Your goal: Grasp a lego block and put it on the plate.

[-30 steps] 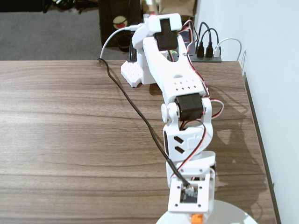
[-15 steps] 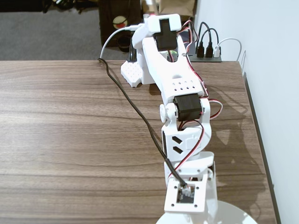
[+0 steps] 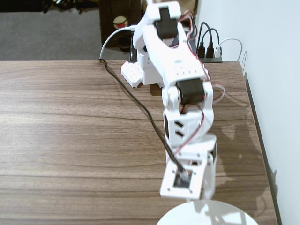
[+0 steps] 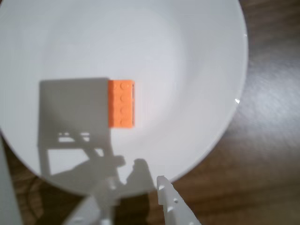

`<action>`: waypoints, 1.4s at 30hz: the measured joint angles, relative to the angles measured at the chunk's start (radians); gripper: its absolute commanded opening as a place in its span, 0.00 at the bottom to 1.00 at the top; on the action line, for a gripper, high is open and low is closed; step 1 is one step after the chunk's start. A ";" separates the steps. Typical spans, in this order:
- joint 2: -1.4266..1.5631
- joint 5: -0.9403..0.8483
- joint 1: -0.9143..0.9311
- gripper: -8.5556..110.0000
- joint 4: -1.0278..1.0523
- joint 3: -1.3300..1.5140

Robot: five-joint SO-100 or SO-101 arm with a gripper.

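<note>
Lego block: the orange lego block [image 4: 121, 103] lies flat on the plate, studs up, near the middle of the dish in the wrist view, its long side running up and down the picture. Nothing touches it.

Plate: the white plate [image 4: 197, 56] fills most of the wrist view; in the fixed view only its upper rim [image 3: 206, 214] shows at the bottom edge of the picture, on the wooden table [image 3: 70, 122].

Gripper: the gripper [image 4: 136, 197] stands apart from the brick, which lies free on the plate, so it holds nothing. In the wrist view one white finger [image 4: 173, 201] shows at the bottom edge, over the near rim of the plate; the other is blurred, and how wide the jaws stand I cannot tell.

Shadow: a square shadow falls on the plate just left of the brick, touching its left edge in the wrist view.

Change from a second ago: then an orange spot showed under the wrist at the bottom of the fixed view; now it is gone from that view. The arm [image 3: 180, 93] has lifted and drawn back up the picture, and the wrist block now clears the plate's rim.

Cable: a black cable [image 3: 131, 101] runs across the table to the wrist.
</note>
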 measured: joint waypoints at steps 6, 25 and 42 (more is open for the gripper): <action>0.199 0.080 -0.009 0.08 0.011 0.209; 1.068 0.403 -0.025 0.08 0.017 1.083; 1.548 0.775 0.110 0.08 0.063 1.480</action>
